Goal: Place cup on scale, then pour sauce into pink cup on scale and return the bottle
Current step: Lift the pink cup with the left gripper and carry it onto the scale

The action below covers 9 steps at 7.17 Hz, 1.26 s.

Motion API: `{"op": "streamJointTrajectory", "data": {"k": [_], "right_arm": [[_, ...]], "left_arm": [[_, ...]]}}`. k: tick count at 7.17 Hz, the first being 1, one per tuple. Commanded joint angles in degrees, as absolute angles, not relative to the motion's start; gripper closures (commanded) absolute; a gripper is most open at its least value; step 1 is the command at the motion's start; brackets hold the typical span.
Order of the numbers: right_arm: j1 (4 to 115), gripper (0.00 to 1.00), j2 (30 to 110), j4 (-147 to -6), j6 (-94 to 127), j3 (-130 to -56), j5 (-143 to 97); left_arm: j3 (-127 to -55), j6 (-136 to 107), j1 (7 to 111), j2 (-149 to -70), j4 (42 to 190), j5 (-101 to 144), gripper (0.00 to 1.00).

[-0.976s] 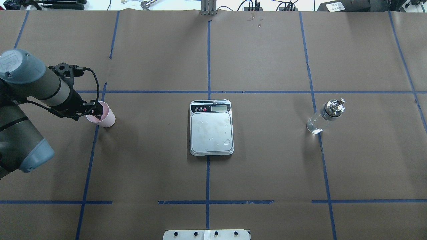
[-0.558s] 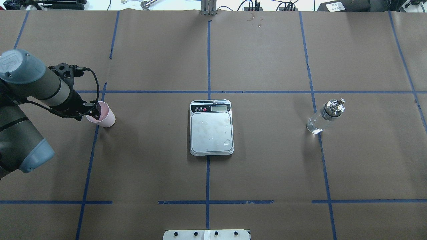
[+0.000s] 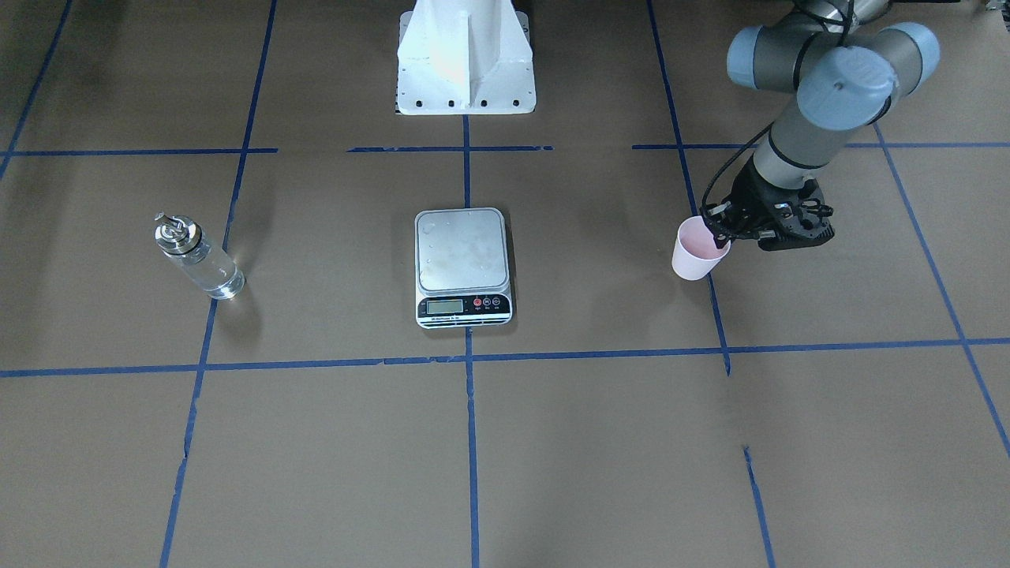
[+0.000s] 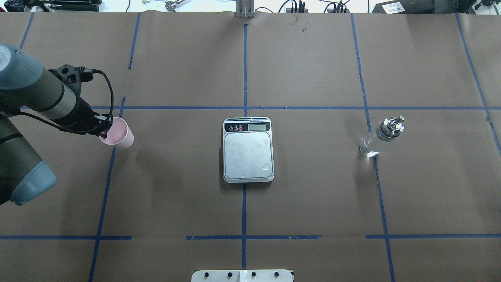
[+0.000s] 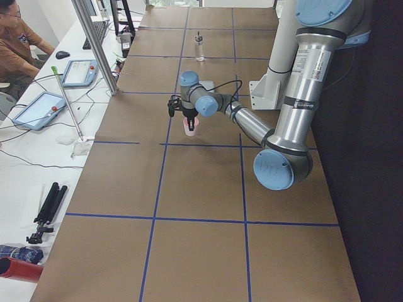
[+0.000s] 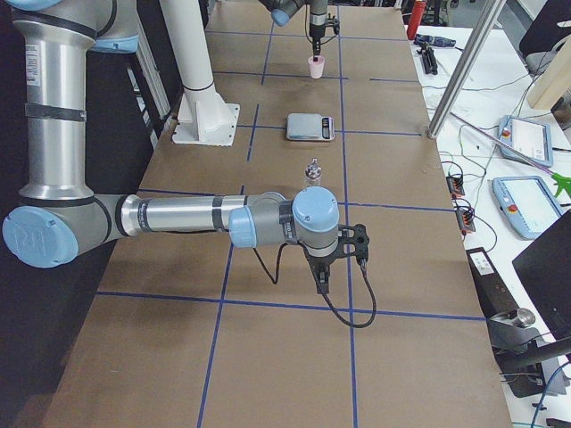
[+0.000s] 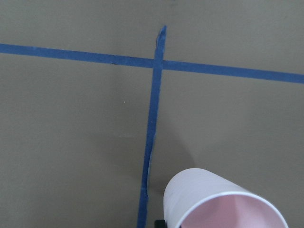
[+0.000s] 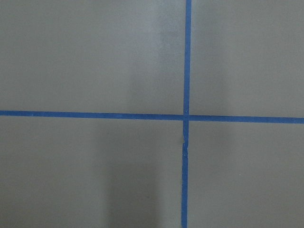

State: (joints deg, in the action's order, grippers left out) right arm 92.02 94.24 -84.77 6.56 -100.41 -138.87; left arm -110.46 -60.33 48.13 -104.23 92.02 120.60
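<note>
The pink cup (image 4: pixel 117 133) (image 3: pixel 696 252) hangs at the table's left side with my left gripper (image 4: pixel 105 127) (image 3: pixel 721 235) shut on its rim. The left wrist view shows the cup (image 7: pixel 223 202) tilted above the paper, its shadow below it. The silver scale (image 4: pixel 248 152) (image 3: pixel 462 254) lies at the table's middle with nothing on its platform. Far right stands the glass bottle (image 4: pixel 380 138) (image 3: pixel 199 260), holding clear sauce under its silver cap. My right gripper (image 6: pixel 321 282) shows only in the exterior right view, low over bare paper near the bottle (image 6: pixel 313 172); I cannot tell whether it is open or shut.
Brown paper with blue tape lines (image 4: pixel 244 78) covers the table. The white robot base (image 3: pixel 465 59) stands at the robot's edge. A person sits beyond the far edge by tablets (image 5: pixel 38 108) and cables. A metal post (image 6: pixel 464 62) rises at that edge.
My left arm has risen and pulled back slightly, and the cup has come up off the paper with it. The scale and the bottle have not moved.
</note>
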Motion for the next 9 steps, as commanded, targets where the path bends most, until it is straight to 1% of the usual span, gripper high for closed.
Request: {"op": "streamJointTrajectory", "data": {"k": [1, 2, 3, 4, 5, 6, 7, 8, 9], "right_arm": [[90.37, 0.0, 92.56, -84.9, 9.58, -101.69, -138.78], [89.92, 0.0, 91.94, -84.99, 10.8, -102.65, -139.21], [88.35, 0.0, 91.93, -85.51, 15.6, -106.4, -139.83], [86.59, 0.0, 91.85, -85.52, 21.13, -109.13, -139.92], [83.09, 0.0, 91.15, -87.78, 27.18, -113.68, -139.23], [80.1, 0.0, 89.84, -92.68, 31.77, -119.12, -138.44], [78.07, 0.0, 89.65, -97.51, 32.16, -123.96, -138.08], [77.44, 0.0, 89.21, -102.52, 32.95, -128.02, -137.64], [76.21, 0.0, 88.51, -103.61, 35.66, -131.19, -137.64]], "left_arm": [[-116.1, -59.94, 51.14, -114.54, 72.69, 120.67, 1.0], [-116.1, -60.55, 50.98, -120.79, 65.99, 122.33, 1.0], [-115.49, -61.08, 50.72, -124.42, 64.09, 126.96, 1.0], [-112.88, -66.83, 50.1, -127.24, 65.2, 127.96, 1.0], [-108.24, -70.8, 47.57, -132.31, 65.82, 127.79, 1.0], [-107.06, -75.97, 44.68, -133.06, 70.09, 127.62, 1.0], [-103.92, -80.55, 42.65, -134.63, 74.4, 127.53, 1.0], [-100.93, -82.34, 41.32, -137.61, 74.88, 127.44, 1.0], [-98.29, -84.01, 39.22, -139.03, 76.27, 125.79, 1.0]]}}
